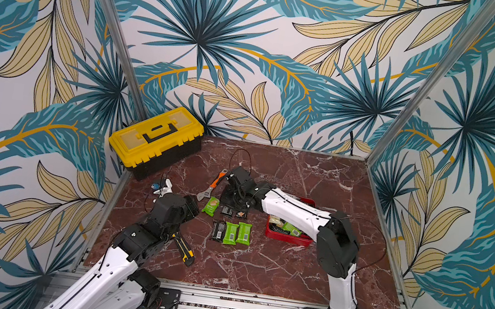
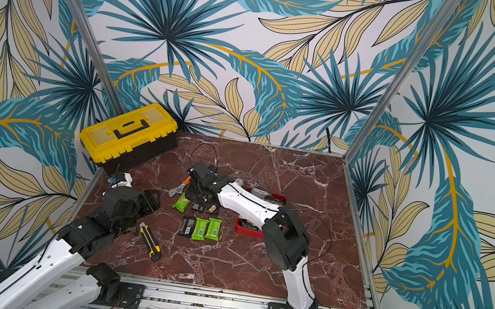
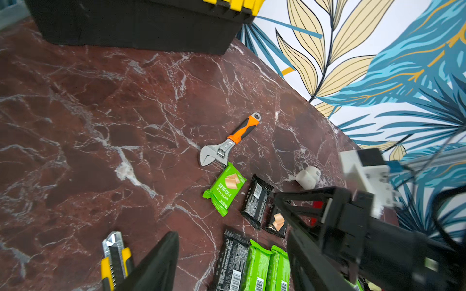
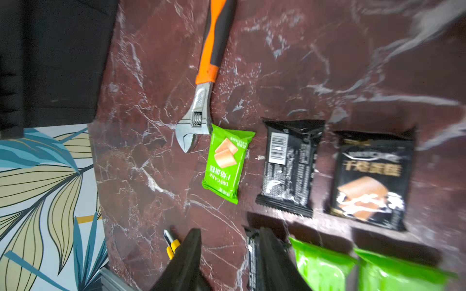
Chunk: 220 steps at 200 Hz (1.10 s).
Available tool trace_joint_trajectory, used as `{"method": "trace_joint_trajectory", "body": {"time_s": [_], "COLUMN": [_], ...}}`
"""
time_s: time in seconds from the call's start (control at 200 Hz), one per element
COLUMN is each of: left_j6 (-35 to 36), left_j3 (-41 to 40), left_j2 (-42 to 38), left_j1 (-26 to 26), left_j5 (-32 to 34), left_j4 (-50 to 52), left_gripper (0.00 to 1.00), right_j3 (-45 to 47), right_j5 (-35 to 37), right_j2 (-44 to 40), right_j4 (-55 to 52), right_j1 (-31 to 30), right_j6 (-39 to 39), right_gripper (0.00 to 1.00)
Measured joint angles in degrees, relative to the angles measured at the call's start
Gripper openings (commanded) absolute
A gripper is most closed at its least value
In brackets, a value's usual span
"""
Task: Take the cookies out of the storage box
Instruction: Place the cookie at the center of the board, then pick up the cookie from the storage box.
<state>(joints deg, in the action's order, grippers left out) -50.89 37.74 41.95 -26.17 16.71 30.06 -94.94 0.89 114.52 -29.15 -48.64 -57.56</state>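
six cookies (image 1: 231,232) out on the worktop (image 1: 256,268), more in the red box (image 1: 288,240) under the right arm (image 1: 294,209), right gripper (image 4: 229,234) spread, empty, over the cookies, left gripper (image 3: 232,234) wide apart, empty too

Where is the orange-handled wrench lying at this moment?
In both top views the wrench lies left of the table's centre, its head against a green packet.

Table (image 4: 290,63): dark red marble look, white veins, smooth, slight sheen. Cookies (image 4: 225,163) just ahead of the right gripper (image 4: 229,231) jaws: glossy, crinkled plastic film, green and black. Wrench (image 4: 199,110) beyond them: bare grey metal head, orange-and-black rubbery-looking grip. Fingers (image 4: 187,254): matt black plastic. Storage box (image 1: 288,240): red, glossy.
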Motion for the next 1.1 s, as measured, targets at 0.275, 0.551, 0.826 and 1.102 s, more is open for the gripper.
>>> {"method": "trace_joint_trajectory", "body": {"time_s": [0.275, 0.551, 0.826, 1.102], "left_j6": [3.56, 6.95, 14.47, 27.89], "left_j3": [4.68, 15.1, 25.24, 37.94], "left_j2": [12.0, 27.26, 43.95, 59.3], "left_j1": [-1.81, -14.29, -21.64, -23.58], "left_j5": [-5.16, -4.09, -13.38, -28.74], "left_j4": [-0.72, -4.07, -11.02, -12.39], "left_gripper": [0.7, 0.7, 0.67, 0.64], "right_j3": [11.93, 21.42, 27.15, 31.78], "right_j5": [5.79, 7.72, 7.72, 9.4], "right_j2": [-15.89, -27.5, -38.53, -49.11], "right_j4": [-5.49, -11.93, -16.5, -19.71], "right_j1": [4.52, 15.91, 25.03, 27.15], "right_j6": [3.69, 7.82, 12.72, 15.43], "right_gripper": [0.43, 0.43, 0.43, 0.43]}}
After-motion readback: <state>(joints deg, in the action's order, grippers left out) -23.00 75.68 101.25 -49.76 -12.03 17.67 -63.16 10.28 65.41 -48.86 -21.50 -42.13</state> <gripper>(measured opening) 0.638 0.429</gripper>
